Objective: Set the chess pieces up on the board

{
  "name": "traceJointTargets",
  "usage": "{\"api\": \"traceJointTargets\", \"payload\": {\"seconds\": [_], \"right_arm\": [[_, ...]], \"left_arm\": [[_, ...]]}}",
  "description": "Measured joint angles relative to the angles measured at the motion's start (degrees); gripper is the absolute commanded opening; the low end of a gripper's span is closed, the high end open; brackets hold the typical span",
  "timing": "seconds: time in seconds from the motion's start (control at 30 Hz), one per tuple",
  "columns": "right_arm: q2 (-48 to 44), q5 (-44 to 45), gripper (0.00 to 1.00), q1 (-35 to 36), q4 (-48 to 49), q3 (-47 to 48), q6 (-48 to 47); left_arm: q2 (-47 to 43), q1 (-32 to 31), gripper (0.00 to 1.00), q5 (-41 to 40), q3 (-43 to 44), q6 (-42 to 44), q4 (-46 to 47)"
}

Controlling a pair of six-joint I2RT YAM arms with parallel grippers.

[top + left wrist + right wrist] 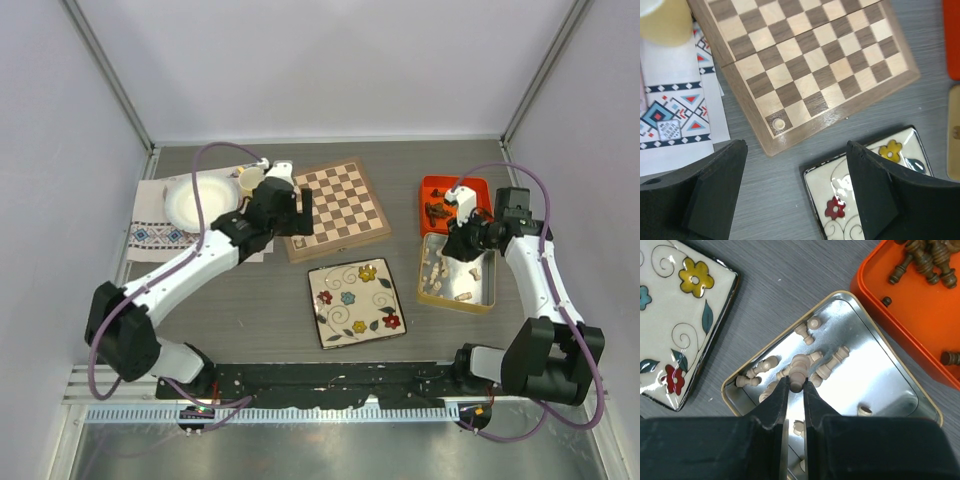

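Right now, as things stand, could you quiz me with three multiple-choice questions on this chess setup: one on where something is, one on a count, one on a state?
1. Where do the dark pieces lie?
A. on the floral plate
B. in the orange tray
C. on the patterned cloth

2. How many pieces stand on the board?
A. none
B. one
C. eight

3. What is the right gripper doing?
A. gaping wide open
B. holding a dark piece
C. shut on a pale piece

Answers:
1 B: the brown figures are heaped in the orange tray.
2 B: only a lone cream piece sits on a corner square.
3 C: its fingers pinch the pale piece between their tips.
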Motion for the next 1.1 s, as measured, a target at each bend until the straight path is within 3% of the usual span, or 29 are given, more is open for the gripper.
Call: {"api": "traceJointTargets", "payload": {"seconds": [0.17, 0.33, 0.63, 1.1], "right_arm": [[3.1, -4.2, 0.03, 0.0, -7.8, 5.7, -7.2], [6.3, -10.5, 0.03, 1.0, -19.9, 12.9, -20.7], [11.0, -17.3, 0.09, 12.8, -32.1, 15.1, -41.7], [17.0, -18.8, 0.10, 31.0, -33.7, 24.1, -46.0]], "left_arm": [[-8.7, 0.4, 0.86, 3.7, -0.9, 4.4, -0.7], [-18.4, 0.8, 0.87, 11.3, -6.6, 9.6, 0.0], [-35.1, 0.9, 0.91, 23.8, -15.4, 22.0, 0.6], [-51.8, 0.9, 0.93, 25.7, -26.5, 34.7, -0.8]]}}
